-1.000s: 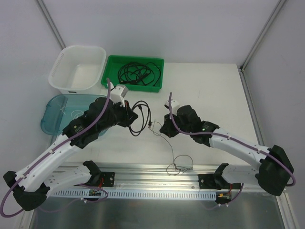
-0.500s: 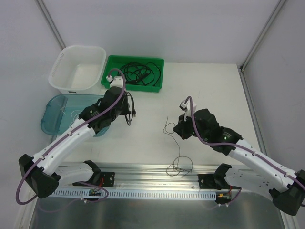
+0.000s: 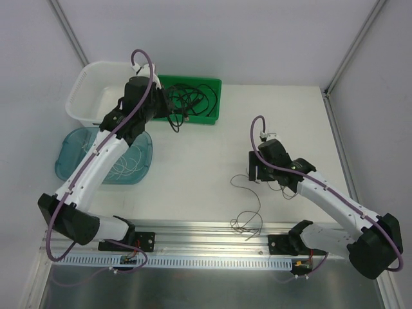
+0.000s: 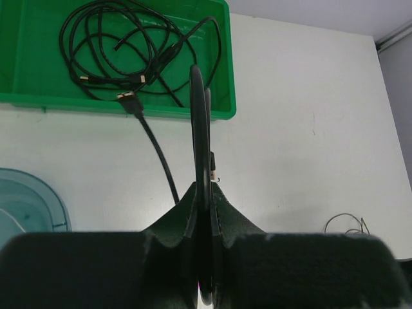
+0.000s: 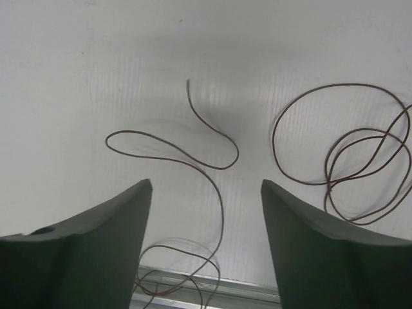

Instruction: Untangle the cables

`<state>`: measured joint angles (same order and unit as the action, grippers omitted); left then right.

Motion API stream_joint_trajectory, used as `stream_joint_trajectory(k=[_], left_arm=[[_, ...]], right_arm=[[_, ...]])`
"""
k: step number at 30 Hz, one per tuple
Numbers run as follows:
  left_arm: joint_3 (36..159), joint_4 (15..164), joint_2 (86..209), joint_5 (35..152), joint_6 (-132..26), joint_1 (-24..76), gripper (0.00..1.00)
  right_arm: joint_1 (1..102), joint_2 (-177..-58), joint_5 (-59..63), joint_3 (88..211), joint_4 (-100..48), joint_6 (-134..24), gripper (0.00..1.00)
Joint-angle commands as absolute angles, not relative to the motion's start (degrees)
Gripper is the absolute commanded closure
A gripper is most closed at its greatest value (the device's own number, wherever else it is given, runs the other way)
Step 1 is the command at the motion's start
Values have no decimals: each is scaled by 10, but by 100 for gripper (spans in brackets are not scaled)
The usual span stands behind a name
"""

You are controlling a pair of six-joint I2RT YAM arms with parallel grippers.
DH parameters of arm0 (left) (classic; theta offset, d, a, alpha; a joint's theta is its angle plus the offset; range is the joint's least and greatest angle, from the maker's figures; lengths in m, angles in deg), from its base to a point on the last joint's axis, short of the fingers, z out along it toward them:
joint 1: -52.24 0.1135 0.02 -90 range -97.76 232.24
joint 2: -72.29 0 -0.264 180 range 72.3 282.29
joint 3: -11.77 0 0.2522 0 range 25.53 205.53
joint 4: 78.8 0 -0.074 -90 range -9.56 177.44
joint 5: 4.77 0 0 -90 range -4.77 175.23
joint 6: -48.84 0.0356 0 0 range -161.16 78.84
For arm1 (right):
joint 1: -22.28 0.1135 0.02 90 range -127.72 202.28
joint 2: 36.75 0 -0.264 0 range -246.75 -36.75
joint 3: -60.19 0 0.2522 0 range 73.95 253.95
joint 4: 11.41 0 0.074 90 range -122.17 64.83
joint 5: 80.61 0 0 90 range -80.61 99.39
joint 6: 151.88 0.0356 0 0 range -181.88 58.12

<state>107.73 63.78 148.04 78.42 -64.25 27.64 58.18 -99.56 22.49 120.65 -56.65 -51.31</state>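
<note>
My left gripper [image 4: 206, 187] is shut on a thick black cable [image 4: 198, 116], whose loop stands up between the fingers while its USB plug [image 4: 131, 103] hangs at the front rim of the green tray [image 4: 64, 103]. In the top view this gripper [image 3: 166, 111] is at the tray's [image 3: 215, 96] near left corner. More black cables [image 3: 188, 98] lie coiled in the tray. My right gripper [image 5: 206, 183] stands open just above a thin brown wire [image 5: 168, 141] that lies loose on the table. Seen from above, the right gripper [image 3: 257, 172] is right of centre and the wire [image 3: 248, 219] trails toward the front rail.
A white basin [image 3: 84, 96] stands left of the green tray. A blue translucent tub [image 3: 71, 151] in front of it holds a thin white cable [image 3: 119, 168]. The metal rail [image 3: 212, 257] runs along the near table edge.
The left arm has carried the black cable from the table's middle up to the green tray. The right gripper has opened, let go of the brown wire and shifted right.
</note>
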Motion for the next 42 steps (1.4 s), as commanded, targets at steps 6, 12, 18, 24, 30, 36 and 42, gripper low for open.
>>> stream_joint_trajectory(k=[6, 12, 18, 24, 30, 36, 42], left_arm=[[1237, 720, 1636, 876, -635, 353, 100], [1319, 772, 1770, 931, -670, 398, 100], [1400, 827, 1872, 955, -688, 427, 100], [1399, 849, 1923, 957, -681, 448, 27], [1295, 849, 1847, 965, -662, 442, 1], [1160, 844, 1708, 953, -606, 399, 1], [1012, 812, 1569, 897, -567, 281, 1]], right_arm=[[581, -968, 214, 1233, -577, -534, 9], [581, -943, 185, 1226, -574, -558, 8], [581, -928, 177, 1215, -565, -577, 7], [581, -934, 178, 1216, -568, -585, 7], [581, -919, 183, 1218, -575, -573, 6], [581, -891, 221, 1232, -612, -550, 6], [581, -838, 283, 1240, -666, -515, 6]])
